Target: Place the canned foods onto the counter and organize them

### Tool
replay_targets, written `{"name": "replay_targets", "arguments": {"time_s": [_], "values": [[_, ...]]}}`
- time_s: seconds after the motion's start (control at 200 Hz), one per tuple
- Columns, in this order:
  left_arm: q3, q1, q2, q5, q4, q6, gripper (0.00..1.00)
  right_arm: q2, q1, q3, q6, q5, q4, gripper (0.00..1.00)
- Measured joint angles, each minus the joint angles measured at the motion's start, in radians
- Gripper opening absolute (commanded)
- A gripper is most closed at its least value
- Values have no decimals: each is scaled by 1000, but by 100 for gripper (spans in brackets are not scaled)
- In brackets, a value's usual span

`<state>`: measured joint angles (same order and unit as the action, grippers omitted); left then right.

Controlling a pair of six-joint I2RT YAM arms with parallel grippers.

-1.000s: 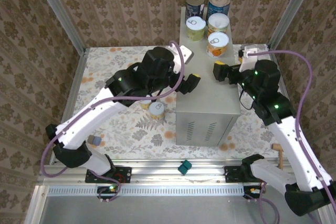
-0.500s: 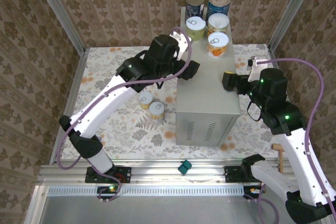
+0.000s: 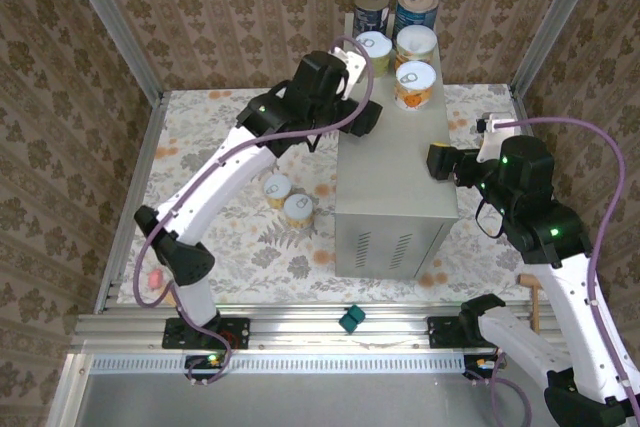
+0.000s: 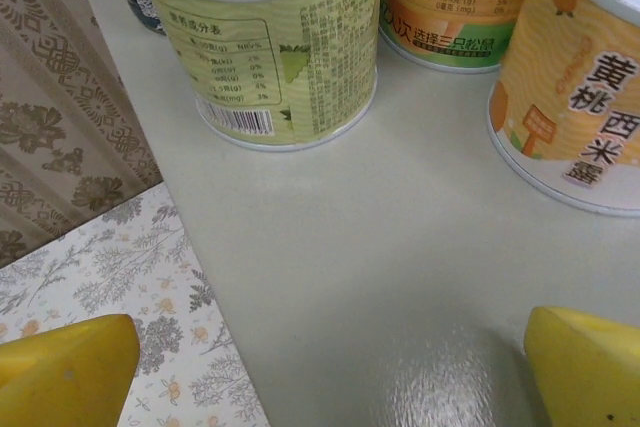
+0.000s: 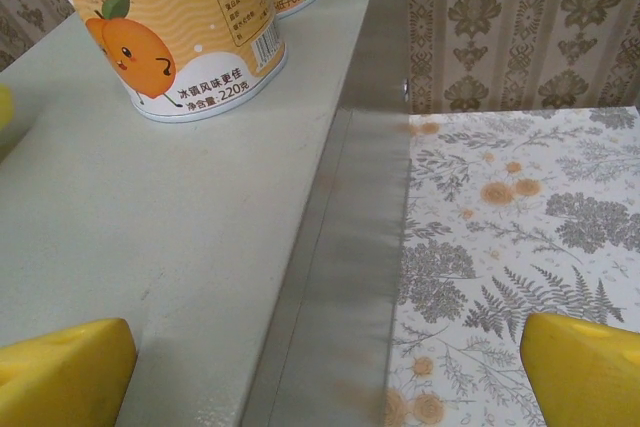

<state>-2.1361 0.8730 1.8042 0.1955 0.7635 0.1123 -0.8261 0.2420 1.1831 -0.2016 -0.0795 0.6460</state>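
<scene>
Left claw (image 3: 366, 117) moved up by the cans (image 3: 414, 83), bunched at the surface's (image 3: 398, 182) back for room; right claw (image 3: 440, 161) likewise spread, empty.

The far end of the counter (image 3: 395, 172) is crowded by five cans (image 3: 415, 45), its near half is left open, and the floor just left is seemingly blocked by two cans (image 3: 298, 210).

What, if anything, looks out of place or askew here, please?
Two short cans stand on the floral floor left of the counter, apart from the five upright cans at its far end. Nothing looks tipped, spilled or dented.
</scene>
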Motion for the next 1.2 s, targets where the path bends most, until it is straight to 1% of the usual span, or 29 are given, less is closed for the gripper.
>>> {"name": "replay_targets", "arguments": {"time_s": [0.28,0.46,0.78,1.195], "values": [[-72,-10,71,-24,14,0,100,13,0,0,-4,-24,16,100],[-103,-16,92,-33,15,0,100,29,0,2,-4,-48,39,100],[-137,-31,128,-65,14,8,100,29,0,2,-8,-51,40,100],[-183,-42,164,-72,18,15,100,35,0,2,-9,-64,46,100]]}}
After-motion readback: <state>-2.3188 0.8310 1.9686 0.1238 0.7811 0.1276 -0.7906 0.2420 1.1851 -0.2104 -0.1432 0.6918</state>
